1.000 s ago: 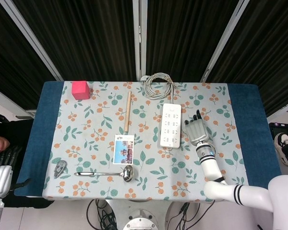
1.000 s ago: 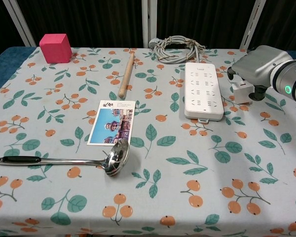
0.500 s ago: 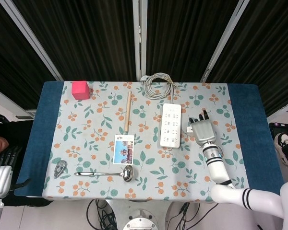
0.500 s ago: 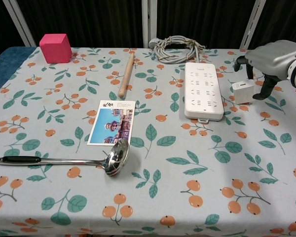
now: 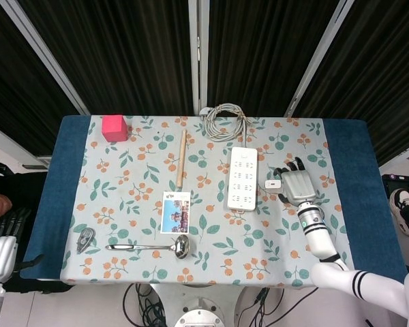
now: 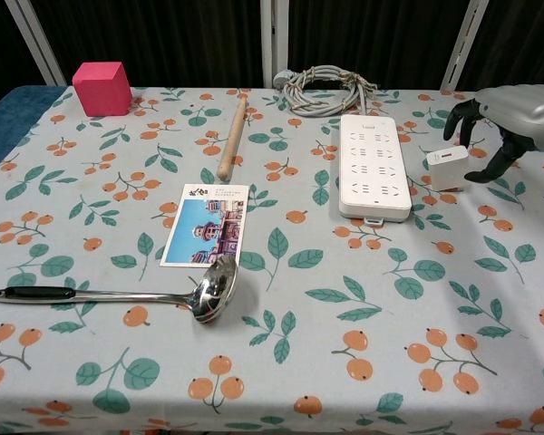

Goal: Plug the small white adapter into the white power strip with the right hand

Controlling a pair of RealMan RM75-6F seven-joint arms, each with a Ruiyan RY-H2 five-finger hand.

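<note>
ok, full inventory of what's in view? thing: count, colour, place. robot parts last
power strip: 1, white, right of table centre, lying flat
adapter: 1, white, just right of the strip, on the cloth, unheld
cable: 1, grey-white coil, far edge behind the strip
wooden stick: 1, tan, left of the strip
postcard: 1, blue picture, centre
ladle: 1, steel with black handle, near left
cube: 1, pink, far left corner
small clip-like item: 1, grey, near left edge, too small to identify
tablecloth: 1, pale with leaf and orange print
left hand: off the table's left edge, fingers open
right hand: right of the adapter, fingers apart, holding nothing
</note>
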